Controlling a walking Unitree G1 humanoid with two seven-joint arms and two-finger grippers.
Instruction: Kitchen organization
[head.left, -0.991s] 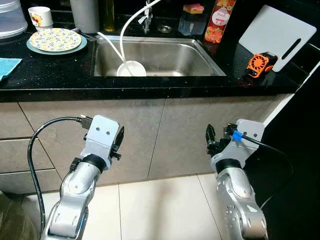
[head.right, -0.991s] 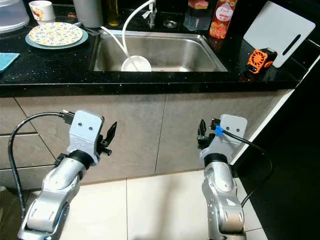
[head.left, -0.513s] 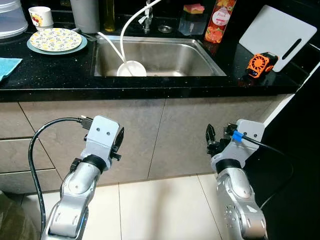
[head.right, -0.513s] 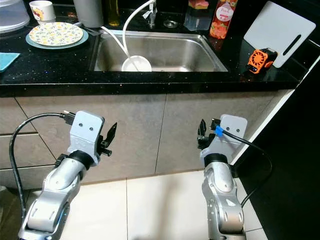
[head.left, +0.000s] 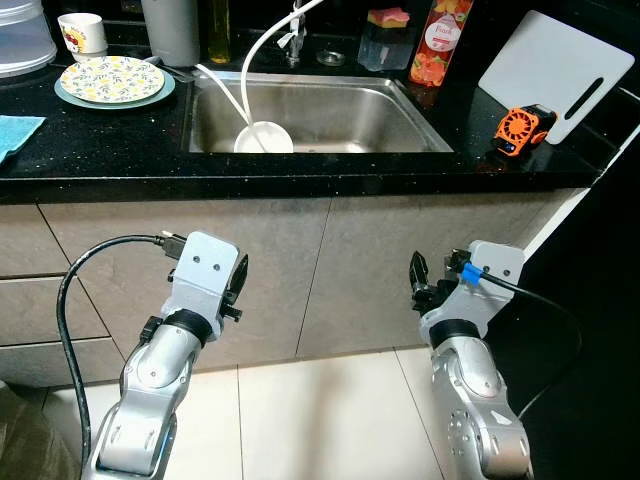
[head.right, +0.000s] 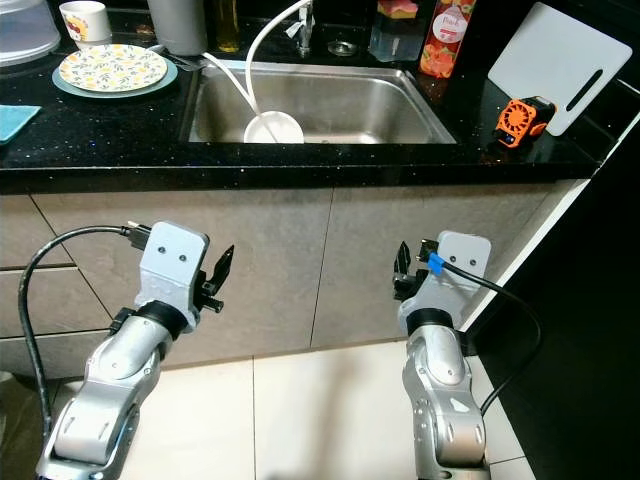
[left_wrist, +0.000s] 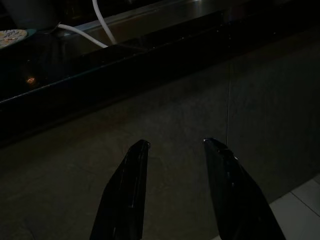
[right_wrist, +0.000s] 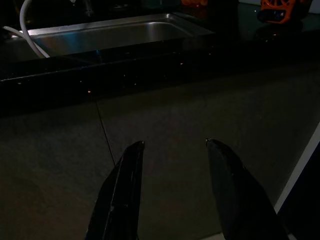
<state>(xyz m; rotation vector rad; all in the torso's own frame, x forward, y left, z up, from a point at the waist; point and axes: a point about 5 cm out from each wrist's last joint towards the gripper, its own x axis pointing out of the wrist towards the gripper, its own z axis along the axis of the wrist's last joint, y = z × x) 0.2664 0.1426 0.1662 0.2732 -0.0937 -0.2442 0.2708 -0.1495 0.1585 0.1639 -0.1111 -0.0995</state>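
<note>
**A:** Bowl (head.left: 264, 137), white and round, sits in the steel sink (head.left: 400, 100) toward its left end, with a white hose (head.left: 250, 60) curving down onto it. A patterned plate (head.left: 112, 80) rests on the black counter (head.left: 100, 150) left of the sink, and a mug (head.left: 82, 33) stands just behind it.

**B:** Where are the grippers relative to that?

**A:** Both hang well below the counter edge, in front of the grey cabinet doors (head.left: 330, 260). The left gripper (left_wrist: 172, 145) has its fingers spread with nothing between them; so does the right gripper (right_wrist: 174, 145). The bowl lies up and forward of both, and I judge the left arm is nearer to it and to the plate.

**B:** What is on the right?

**A:** A white cutting board (head.left: 555, 70) leans at the far right, its long axis tilted, with an orange fan (head.left: 518, 128) just beside it.

**B:** Any change from a moment ago?

**A:** Hardly any. The right gripper has drifted slightly leftward; everything else is unchanged.
</note>
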